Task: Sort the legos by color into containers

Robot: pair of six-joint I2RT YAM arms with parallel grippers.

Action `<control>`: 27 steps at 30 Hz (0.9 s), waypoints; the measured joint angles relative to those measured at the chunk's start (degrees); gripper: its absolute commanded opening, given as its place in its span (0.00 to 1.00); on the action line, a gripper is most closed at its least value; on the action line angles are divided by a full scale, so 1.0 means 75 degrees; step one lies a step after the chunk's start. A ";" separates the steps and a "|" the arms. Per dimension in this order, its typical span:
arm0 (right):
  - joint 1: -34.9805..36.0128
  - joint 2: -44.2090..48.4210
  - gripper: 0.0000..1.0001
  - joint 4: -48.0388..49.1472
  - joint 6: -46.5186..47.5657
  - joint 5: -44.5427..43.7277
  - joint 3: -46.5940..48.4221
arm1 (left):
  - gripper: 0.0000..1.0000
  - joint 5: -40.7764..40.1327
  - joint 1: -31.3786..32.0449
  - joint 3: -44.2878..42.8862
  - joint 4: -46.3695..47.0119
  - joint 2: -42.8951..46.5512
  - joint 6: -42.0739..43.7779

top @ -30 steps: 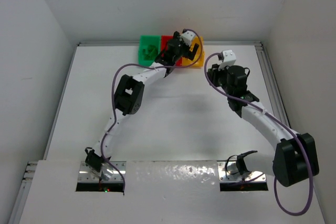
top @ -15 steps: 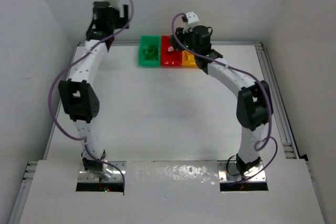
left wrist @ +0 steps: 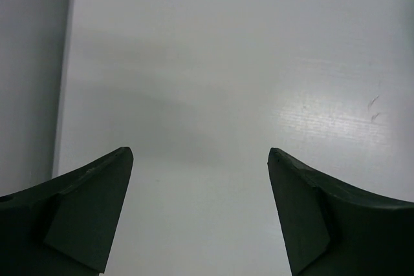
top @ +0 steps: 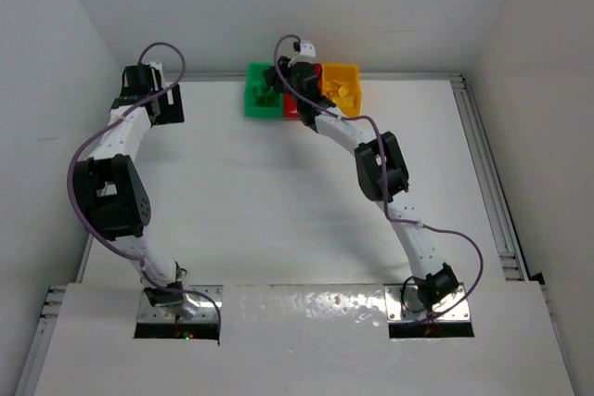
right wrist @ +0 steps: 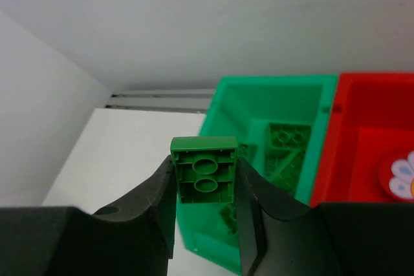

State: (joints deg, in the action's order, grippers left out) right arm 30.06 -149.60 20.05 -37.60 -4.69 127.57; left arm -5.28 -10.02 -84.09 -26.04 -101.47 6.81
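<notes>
**Green brick held over the green bin, close to the drop**

The right jaws are clamped on a green brick, pinching its two long sides. Its hollow underside faces the wrist camera, and its long axis runs along the jaws' length toward the green bin. The brick hangs over that bin's opening. The opening, with other green pieces inside, lies just beneath the jaws. The red bin touches the green bin's right side, and the yellow bin sits beyond it. I judge the drop needs only a small nudge toward the green bin's middle. The left jaws are spread wide and hold nothing, over bare table well to the left of the green bin. That makes the right arm the nearer one.
</notes>
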 measured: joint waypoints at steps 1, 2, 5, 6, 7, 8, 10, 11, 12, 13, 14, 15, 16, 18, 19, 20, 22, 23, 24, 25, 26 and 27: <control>0.0020 -0.0143 0.00 0.0035 -0.0023 -0.0137 0.0000 | 0.82 0.0041 -0.0029 0.0131 -0.0047 0.0003 -0.0044; 0.0047 -0.0294 0.00 0.0079 -0.0038 -0.0265 0.0003 | 0.82 0.0067 -0.0038 0.0201 -0.0076 0.0003 -0.0090; 0.0108 -0.0711 0.00 0.0085 -0.0050 -0.0443 0.0181 | 0.82 0.0198 -0.0058 0.0286 -0.0111 0.0003 -0.0233; 0.0114 -0.0825 0.00 0.0061 -0.0050 -0.0443 0.0254 | 0.82 0.0239 -0.0058 0.0286 -0.0099 0.0003 -0.0277; 0.0125 -0.0909 0.04 0.0058 -0.0050 -0.0443 0.0268 | 0.82 0.0286 -0.0058 0.0286 -0.0090 0.0003 -0.0318; 0.0137 -0.0935 0.07 0.0035 -0.0050 -0.0443 0.0259 | 0.82 0.0335 -0.0058 0.0286 -0.0087 0.0003 -0.0350; 0.0160 -0.0935 0.30 0.0032 -0.0015 -0.0443 0.0201 | 0.82 0.0425 -0.0058 0.0286 -0.0085 0.0003 -0.0379; 0.0160 -0.0935 0.41 0.0070 0.0003 -0.0446 0.0201 | 0.82 0.0458 -0.0058 0.0286 -0.0076 0.0003 -0.0379; 0.0160 -0.0935 0.51 0.0096 0.0023 -0.0452 0.0201 | 0.82 0.0484 -0.0058 0.0286 -0.0067 0.0003 -0.0379; 0.0160 -0.0933 0.62 0.0128 0.0064 -0.0469 0.0201 | 0.82 0.0516 -0.0058 0.0286 -0.0061 0.0003 -0.0379; 0.0160 -0.0933 0.65 0.0187 0.0082 -0.0469 0.0201 | 0.82 0.0571 -0.0058 0.0286 -0.0061 0.0003 -0.0376; 0.0160 -0.0912 0.68 0.0289 0.0160 -0.0455 0.0201 | 0.82 0.0632 -0.0058 0.0286 -0.0061 0.0003 -0.0379; 0.0166 -0.0877 0.70 0.0297 0.0233 -0.0452 0.0201 | 0.82 0.0694 -0.0058 0.0286 -0.0061 0.0003 -0.0382; 0.0172 -0.0819 0.72 0.0350 0.0318 -0.0405 0.0198 | 0.82 0.0810 -0.0058 0.0286 -0.0064 0.0003 -0.0388; 0.0175 -0.0772 0.73 0.0364 0.0364 -0.0382 0.0189 | 0.82 0.0866 -0.0058 0.0286 -0.0061 0.0003 -0.0402; 0.0175 -0.0726 0.74 0.0388 0.0396 -0.0376 0.0166 | 0.82 0.0912 -0.0058 0.0286 -0.0064 0.0003 -0.0402; 0.0175 -0.0574 0.79 0.0495 0.0455 -0.0376 0.0041 | 0.82 0.0968 -0.0058 0.0286 -0.0064 0.0003 -0.0399; 0.0175 -0.0446 0.87 0.0513 0.0490 -0.0376 -0.0079 | 0.82 0.0991 -0.0058 0.0286 -0.0064 0.0003 -0.0388; 0.0172 -0.0289 0.91 0.0533 0.0557 -0.0370 -0.0242 | 0.82 0.1003 -0.0058 0.0283 -0.0073 0.0003 -0.0367; 0.0172 -0.0055 0.96 0.0504 0.0644 -0.0367 -0.0484 | 0.82 0.1014 -0.0058 0.0271 -0.0093 0.0003 -0.0335; 0.0169 0.0245 0.98 0.0446 0.0737 -0.0364 -0.0793 | 0.82 0.1017 -0.0061 0.0254 -0.0122 0.0003 -0.0277; 0.0140 0.0583 0.99 0.0402 0.0866 -0.0338 -0.1151 | 0.82 0.1005 -0.0061 0.0224 -0.0184 0.0003 -0.0184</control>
State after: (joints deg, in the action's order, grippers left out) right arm 31.11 -145.23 23.07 -31.11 -7.22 118.93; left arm 2.26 -10.48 -82.41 -27.42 -101.45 5.43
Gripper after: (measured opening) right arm 0.964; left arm 0.821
